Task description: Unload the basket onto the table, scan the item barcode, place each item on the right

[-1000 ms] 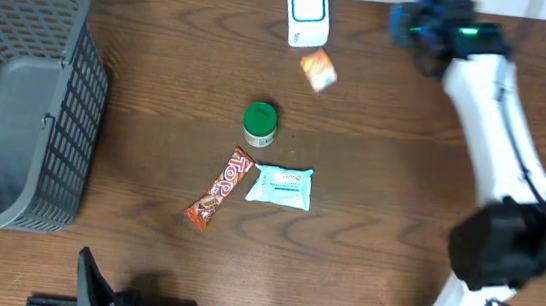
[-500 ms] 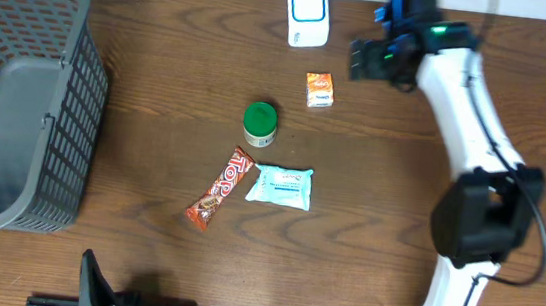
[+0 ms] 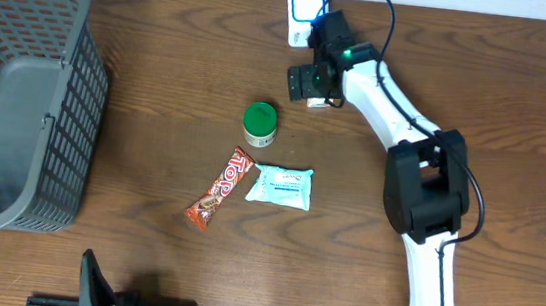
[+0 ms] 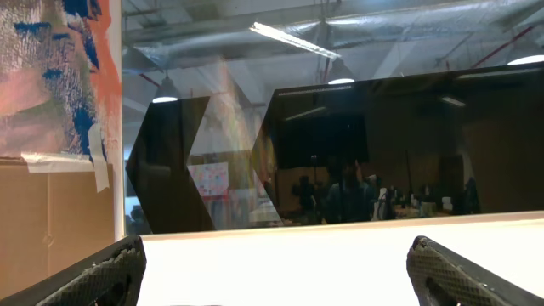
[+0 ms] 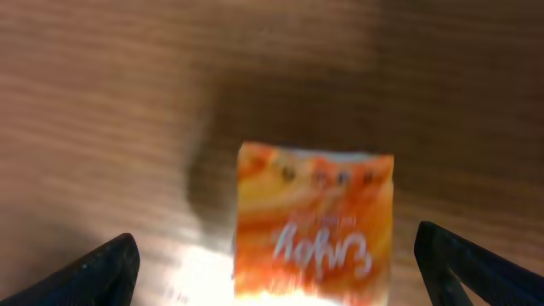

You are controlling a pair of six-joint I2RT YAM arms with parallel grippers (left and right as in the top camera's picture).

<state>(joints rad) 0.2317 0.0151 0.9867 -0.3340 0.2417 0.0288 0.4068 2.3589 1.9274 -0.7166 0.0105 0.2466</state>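
at far edge of table (image 3: pixel 162 52), beside scanner (image 3: pixel 307 6): packet (image 5: pixel 313 225), orange, lying flat, free. right gripper (image 3: pixel 310 82) hovering directly above it, jaws standing wide, gripping nothing. left gripper (image 4: pixel 276 246) idling, jaws spread, empty, facing away from table. risks: flat packet offering little edge, so closing jaws likely sliding it or pinching corner only; barcode not showing, so wrong face possibly going to scanner; right gripper working close, possibly knocking scanner.
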